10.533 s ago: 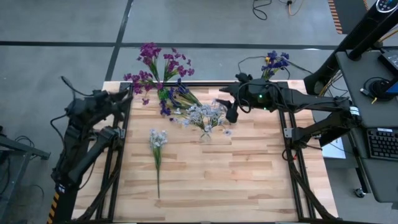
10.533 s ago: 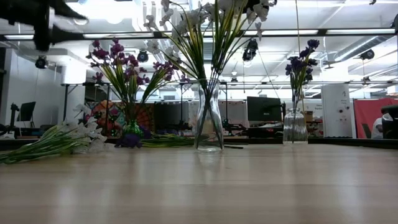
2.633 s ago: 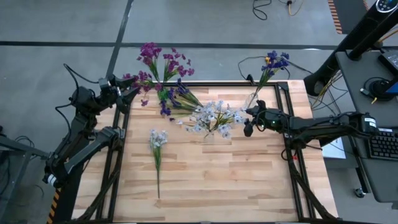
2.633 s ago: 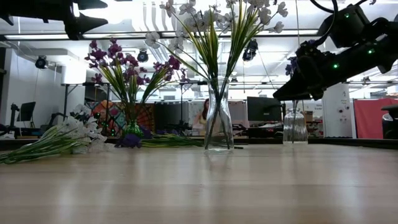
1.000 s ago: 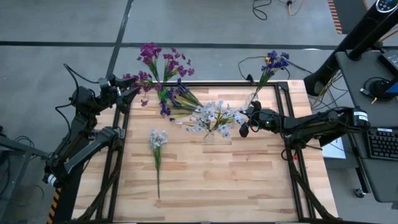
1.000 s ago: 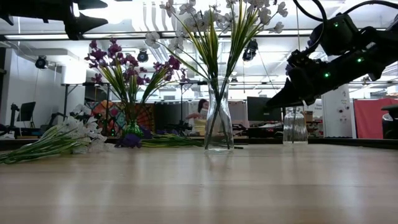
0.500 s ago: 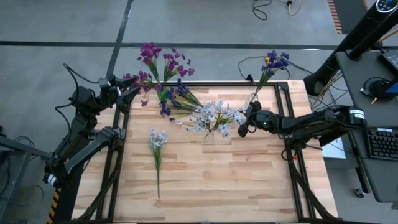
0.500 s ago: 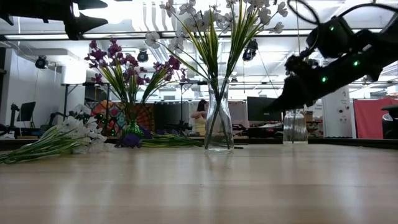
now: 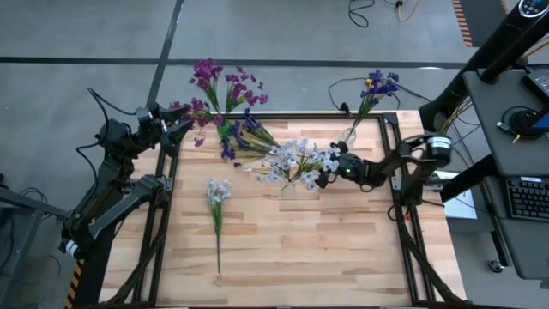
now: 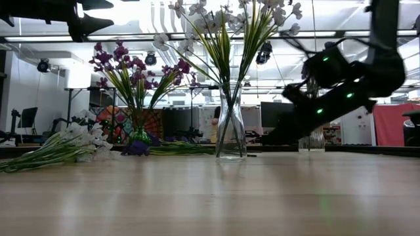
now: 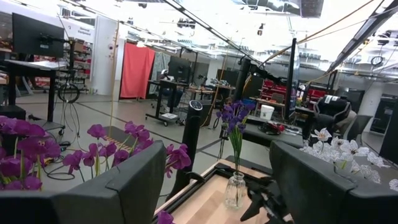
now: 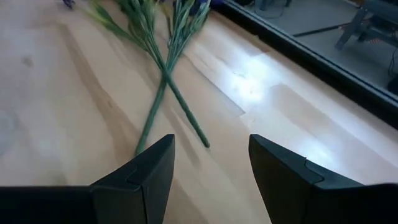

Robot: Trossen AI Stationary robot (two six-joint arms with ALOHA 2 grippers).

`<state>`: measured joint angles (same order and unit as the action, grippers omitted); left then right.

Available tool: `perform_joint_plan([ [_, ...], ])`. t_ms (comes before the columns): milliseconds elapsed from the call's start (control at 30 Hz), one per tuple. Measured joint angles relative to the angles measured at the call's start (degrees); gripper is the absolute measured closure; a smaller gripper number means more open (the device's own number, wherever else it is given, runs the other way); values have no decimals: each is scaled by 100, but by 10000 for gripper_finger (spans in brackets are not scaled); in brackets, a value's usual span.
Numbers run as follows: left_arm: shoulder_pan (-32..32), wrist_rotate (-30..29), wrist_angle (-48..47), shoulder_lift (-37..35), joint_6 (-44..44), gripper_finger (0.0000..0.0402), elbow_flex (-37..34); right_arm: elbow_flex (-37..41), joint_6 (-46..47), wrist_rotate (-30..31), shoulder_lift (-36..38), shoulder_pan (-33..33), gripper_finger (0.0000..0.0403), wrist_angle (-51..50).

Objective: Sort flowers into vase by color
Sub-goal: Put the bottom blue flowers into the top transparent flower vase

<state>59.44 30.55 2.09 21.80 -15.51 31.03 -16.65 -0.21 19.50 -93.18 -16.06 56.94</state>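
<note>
Reaching low over the wooden table (image 9: 343,240), the right gripper (image 9: 323,178) sits just right of the clear middle vase (image 10: 230,134) that holds the pale white-lavender flowers (image 9: 296,160); its fingers (image 12: 140,177) are spread apart with nothing between them, and its wrist view looks down on two crossed green stems (image 12: 166,81) lying on the wood. The left gripper (image 9: 176,129) hangs at the far left corner with its fingers (image 11: 99,193) also parted and empty, beside the magenta-purple flowers (image 9: 214,86) standing in a vase there. Blue-violet flowers (image 9: 380,86) stand in a small vase (image 10: 311,134) at the far right corner. One pale spray (image 9: 217,202) lies flat on the left part of the table, and more blue-violet sprays (image 9: 244,133) lie near the far edge.
</note>
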Motion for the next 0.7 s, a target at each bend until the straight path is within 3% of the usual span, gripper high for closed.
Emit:
perform_joint_plan([
  [233, 2, 2, -2, -2, -1, 132, 0, -630, -198, -41, -865, -46, 205, 21],
  [467, 2, 0, -2, -2, 0, 132, 0, -736, -138, -52, -1079, -265, 205, 71],
  [700, 2, 0, -2, -2, 0, 132, 0, -900, -104, -810, -1100, -567, 205, 34],
])
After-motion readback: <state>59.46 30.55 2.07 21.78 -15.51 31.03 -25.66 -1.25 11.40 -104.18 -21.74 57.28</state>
